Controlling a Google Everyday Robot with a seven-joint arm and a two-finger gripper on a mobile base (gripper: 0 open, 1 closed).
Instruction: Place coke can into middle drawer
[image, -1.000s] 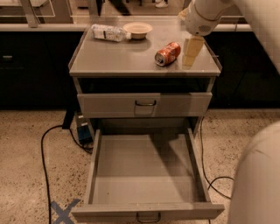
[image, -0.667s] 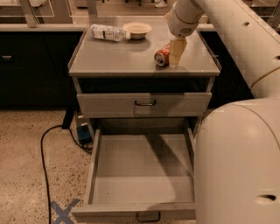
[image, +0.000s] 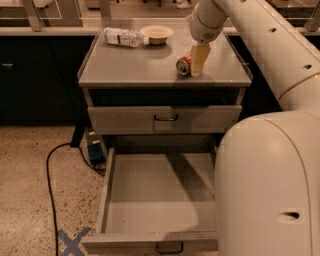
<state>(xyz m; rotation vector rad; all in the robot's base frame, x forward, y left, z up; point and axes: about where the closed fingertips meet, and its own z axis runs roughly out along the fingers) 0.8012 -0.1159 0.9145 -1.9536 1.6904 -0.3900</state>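
Note:
The coke can (image: 183, 65) lies on its side on the cabinet top (image: 130, 65), near the front right. My gripper (image: 199, 61) hangs down from the arm right beside the can, on its right, touching or nearly touching it. The middle drawer (image: 150, 180) is pulled wide open at the bottom of the cabinet, its flat grey floor bare, with its dark loop handle (image: 169, 247) at the front edge. The upper grey drawer (image: 165, 119) is shut.
A plastic bottle (image: 122, 36) lies at the back left of the cabinet top and a shallow bowl (image: 156, 33) sits next to it. My pale body (image: 267, 185) fills the lower right. A black cable (image: 50, 172) and blue tape cross (image: 72, 241) are on the floor.
My arm has swung left across the cabinet top, bringing the gripper from the right edge to right beside the can. The can and drawers have not moved.

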